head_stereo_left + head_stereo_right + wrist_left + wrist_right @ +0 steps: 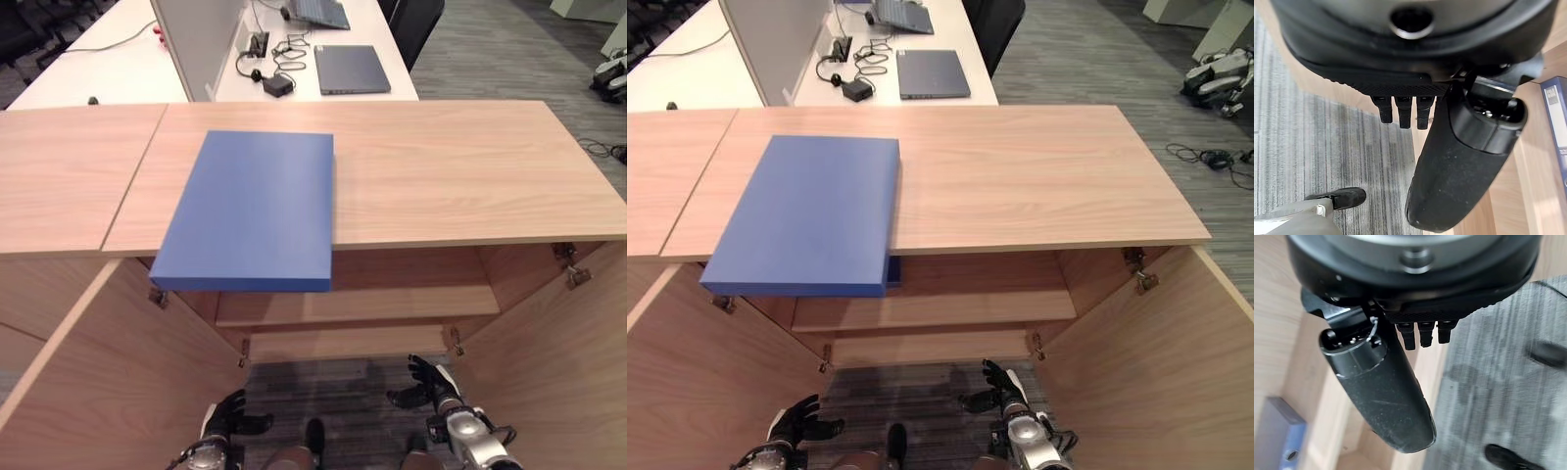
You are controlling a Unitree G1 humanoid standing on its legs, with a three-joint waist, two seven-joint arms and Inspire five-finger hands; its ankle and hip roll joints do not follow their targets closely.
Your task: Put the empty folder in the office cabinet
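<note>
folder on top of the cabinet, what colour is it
Plain solid blue folder, lying on the cabinet top; it shows best in the left eye view.

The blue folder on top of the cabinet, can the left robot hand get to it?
Probably yes. The blue folder juts over the cabinet edge, above the open left robot hand, with nothing between them.

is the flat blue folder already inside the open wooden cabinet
No, the flat blue folder lies on the wooden cabinet top, its near edge overhanging the open front.
</note>
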